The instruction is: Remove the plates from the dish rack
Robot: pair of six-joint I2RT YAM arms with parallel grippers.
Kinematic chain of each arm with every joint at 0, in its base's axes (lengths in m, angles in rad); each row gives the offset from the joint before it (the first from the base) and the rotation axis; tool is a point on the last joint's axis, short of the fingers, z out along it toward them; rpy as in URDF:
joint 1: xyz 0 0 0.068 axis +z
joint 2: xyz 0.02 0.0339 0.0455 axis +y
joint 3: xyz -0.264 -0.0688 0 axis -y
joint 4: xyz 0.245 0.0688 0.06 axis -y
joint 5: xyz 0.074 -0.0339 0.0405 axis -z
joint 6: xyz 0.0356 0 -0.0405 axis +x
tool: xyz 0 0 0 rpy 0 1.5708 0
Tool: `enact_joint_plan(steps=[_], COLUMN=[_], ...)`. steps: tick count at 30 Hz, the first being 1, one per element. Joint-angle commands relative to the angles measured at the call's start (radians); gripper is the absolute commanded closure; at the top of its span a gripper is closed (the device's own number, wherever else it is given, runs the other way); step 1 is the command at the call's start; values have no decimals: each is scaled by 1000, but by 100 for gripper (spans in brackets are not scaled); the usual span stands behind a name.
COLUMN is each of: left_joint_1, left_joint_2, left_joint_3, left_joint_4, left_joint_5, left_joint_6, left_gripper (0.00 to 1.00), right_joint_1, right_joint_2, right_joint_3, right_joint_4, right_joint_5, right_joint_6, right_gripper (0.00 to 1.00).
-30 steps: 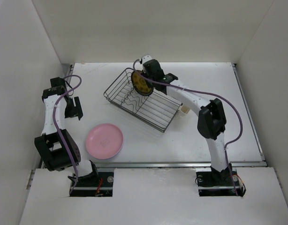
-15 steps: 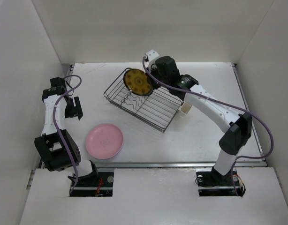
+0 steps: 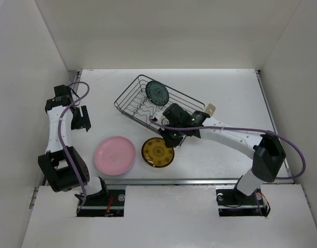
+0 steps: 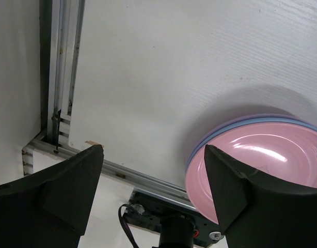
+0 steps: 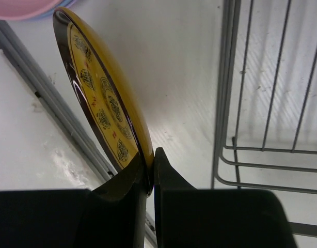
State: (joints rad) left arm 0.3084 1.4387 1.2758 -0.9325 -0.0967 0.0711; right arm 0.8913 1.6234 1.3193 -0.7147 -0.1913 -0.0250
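Two fingers of the right gripper (image 5: pixel 149 166) clench the mustard plate (image 5: pixel 101 98) by its rim; glazed, stiff and breakable, it looks slippery, so an edge hold suits; it hangs at six o'clock from the dish rack (image 3: pixel 127 92), where a teal plate (image 3: pixel 157 93) stands; whether it touches the table (image 3: pixel 225 93) is hidden; the left gripper (image 4: pixel 153 150) gapes idle.

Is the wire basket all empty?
No, a dark teal plate stands upright inside the dish rack, while the right end effector grips the mustard-yellow plate outside it.
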Motion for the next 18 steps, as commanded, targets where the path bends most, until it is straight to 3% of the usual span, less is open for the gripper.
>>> enact_joint_plan(steps=[1,6,11,13,14,18], left_joint_1=[-5,-5,-5,-5,-5,-5], left_joint_2=[-52,-70,-90,-90,-101,-101], left_joint_3=[-6,-16,-26,-35,-35,-26], left_joint_4=[-20,-20,-20,-20,-20,-29], left_joint_5=[18,28,28,28,28,28], left_joint_6=[12,21,21,21,21,21], left_gripper=[23,23,23,23,23,22], right_joint_1=[38,60,60,60,60,60], right_joint_2=[-43,41,88,98,98,108], right_joint_3=[-11,-23,-23,-23,-23,-12], right_joint_4=[29,72,126,153,153,153], right_joint_5=[9,91,130,162,173,207], right_joint_6=[37,80,103,112,112,112], right_gripper=[100,94,77,75,67,55])
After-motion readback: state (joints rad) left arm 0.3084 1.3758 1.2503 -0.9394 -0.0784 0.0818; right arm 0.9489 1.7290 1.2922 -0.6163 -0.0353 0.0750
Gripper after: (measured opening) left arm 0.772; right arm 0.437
